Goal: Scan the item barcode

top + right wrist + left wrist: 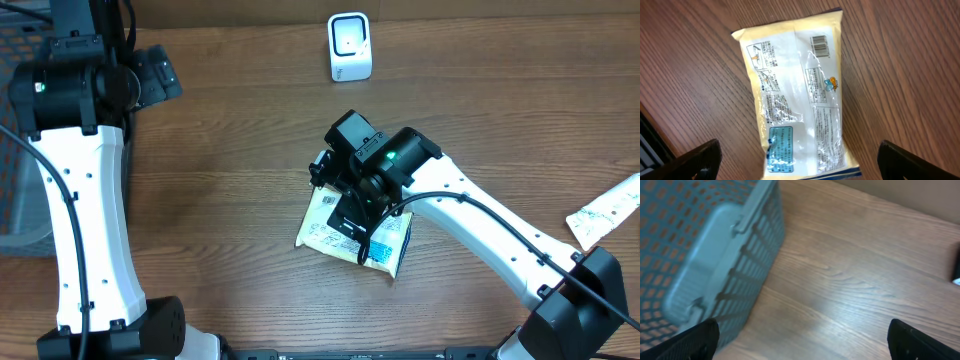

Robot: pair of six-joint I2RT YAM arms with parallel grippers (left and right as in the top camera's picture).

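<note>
Over packet (pixel 318 228), right claw (pixel 797 159); scanner (pixel 350 46) beyond.

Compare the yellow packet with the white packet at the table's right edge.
The yellow packet is yellow-bordered; the white packet is white. The yellow packet lies mid-table under the right end effector; the white packet sits apart, cut off by the frame. The yellow packet shows a barcode; none is discernible on the white packet. Both lie on the table.
</note>
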